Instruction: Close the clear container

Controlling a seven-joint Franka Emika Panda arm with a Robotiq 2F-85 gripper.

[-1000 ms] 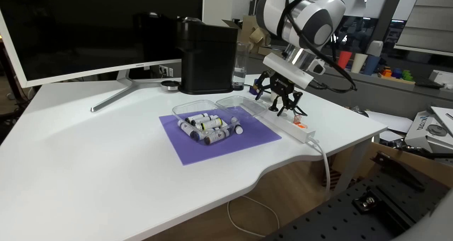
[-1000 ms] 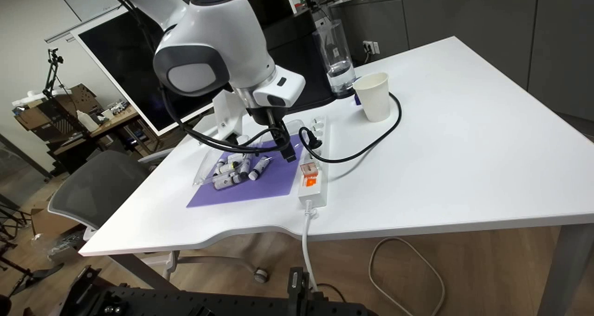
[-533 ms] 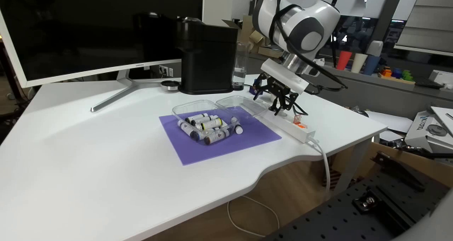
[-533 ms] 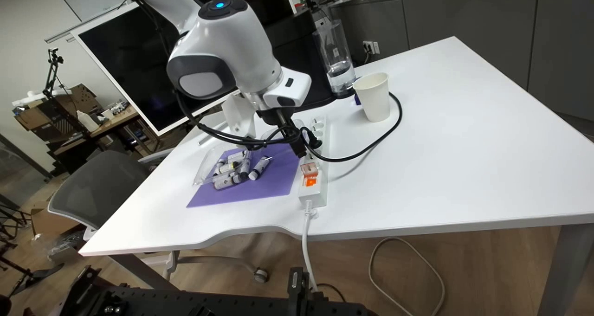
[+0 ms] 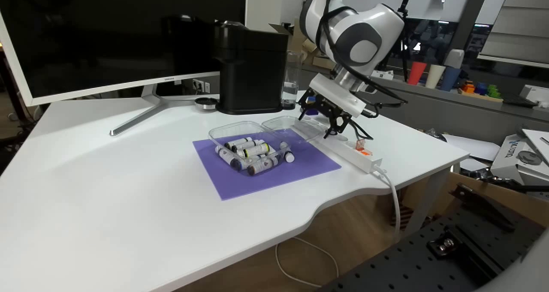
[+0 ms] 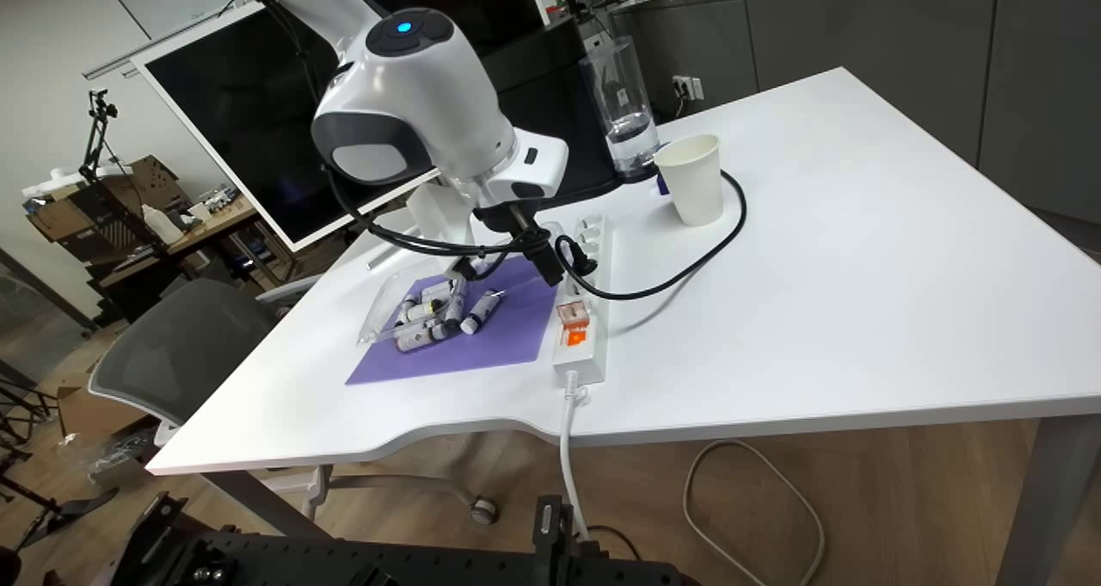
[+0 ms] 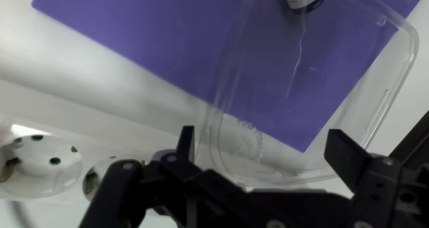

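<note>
The clear container (image 5: 229,131) lies open on a purple mat, its base holding several small white-labelled vials (image 5: 253,150). It also shows in an exterior view (image 6: 376,315). Its clear lid (image 5: 285,121) is folded out flat toward the power strip; it fills much of the wrist view (image 7: 321,80). One vial (image 5: 288,152) lies near the fold; I cannot tell whether it is inside. My gripper (image 7: 263,142) is open and empty, tilted over the lid's outer end. The lid's outer edge shows between the fingers in the wrist view. The gripper shows in both exterior views (image 5: 315,127) (image 6: 507,274).
A white power strip (image 5: 351,155) lies right beside the lid, with a black plug (image 6: 583,263) and cable. A paper cup (image 6: 692,181), a glass cylinder with water (image 5: 291,86) and a tall black box (image 5: 253,69) stand nearby. A monitor (image 5: 111,39) stands behind.
My gripper has moved from over the power strip toward the lid's outer end, a little lower and more tilted. The container, lid and vials have not moved.
</note>
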